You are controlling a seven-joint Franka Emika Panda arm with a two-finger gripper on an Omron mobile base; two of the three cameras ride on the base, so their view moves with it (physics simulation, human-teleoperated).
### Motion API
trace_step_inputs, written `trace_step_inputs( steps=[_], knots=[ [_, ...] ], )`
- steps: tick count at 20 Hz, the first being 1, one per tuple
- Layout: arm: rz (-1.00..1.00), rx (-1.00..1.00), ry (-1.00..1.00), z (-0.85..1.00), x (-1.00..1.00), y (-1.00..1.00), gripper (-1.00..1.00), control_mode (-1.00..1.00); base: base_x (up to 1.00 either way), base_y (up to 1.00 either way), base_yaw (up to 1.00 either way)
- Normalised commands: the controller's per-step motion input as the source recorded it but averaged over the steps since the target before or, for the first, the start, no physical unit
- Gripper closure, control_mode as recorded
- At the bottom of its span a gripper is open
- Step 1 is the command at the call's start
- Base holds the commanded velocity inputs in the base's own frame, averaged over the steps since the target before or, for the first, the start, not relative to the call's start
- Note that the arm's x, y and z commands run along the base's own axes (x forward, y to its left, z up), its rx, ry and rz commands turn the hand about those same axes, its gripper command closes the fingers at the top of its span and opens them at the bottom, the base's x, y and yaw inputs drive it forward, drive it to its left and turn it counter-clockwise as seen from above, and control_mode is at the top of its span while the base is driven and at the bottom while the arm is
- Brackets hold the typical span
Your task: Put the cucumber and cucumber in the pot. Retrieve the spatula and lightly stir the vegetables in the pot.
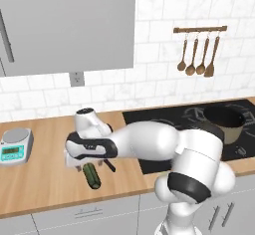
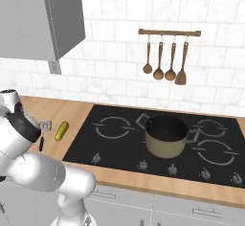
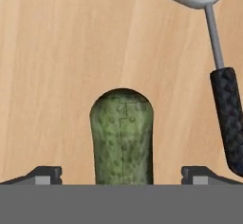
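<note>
The gripper (image 3: 121,176) is hovering low over the tabletop (image 1: 40,184), its jaws spread wide with the dark cucumber (image 3: 122,137) lying between the fingertips (image 3: 46,174), untouched on either side as far as the hand view shows. Nothing is gripped yet, so I judge the first pickup is only beginning. Just beside that cucumber, the spatula (image 3: 227,114) is resting flat on the wood, its silver head pointing away. The yellow-green cucumber (image 2: 61,130) is lying farther along the tabletop, near the hob's (image 2: 119,143) edge. The pot (image 2: 166,135) is standing on the hob, well apart, and looking empty inside. Both vegetables, the spatula fetch and the stirring are all waiting.
</note>
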Motion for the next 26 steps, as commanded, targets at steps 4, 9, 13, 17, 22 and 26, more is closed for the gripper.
trace_step_inputs(
  steps=[4, 9, 13, 17, 22, 26],
  knots=[
    [-0.03, 0.0, 0.05, -0.41, 0.14, 0.0, -1.0, -1.0, 0.0, 0.0, 0.0],
    [-0.03, 0.0, 0.03, -0.35, 0.13, 0.0, -1.0, -1.0, 0.0, 0.0, 0.0],
    [-0.02, -0.01, 0.03, -0.31, 0.13, 0.07, 1.0, -1.0, 0.0, 0.0, 0.0],
    [-0.02, 0.0, 0.0, -0.08, 0.0, 0.0, 1.0, -1.0, 0.0, 0.0, 0.0],
    [-0.03, 0.01, -0.22, 0.4, -0.58, -0.15, 1.0, -1.0, 0.0, 0.0, 0.0],
    [-0.04, 0.1, -0.35, 0.89, -0.96, -0.58, 1.0, -1.0, 0.0, 0.0, 0.0]
  ],
)
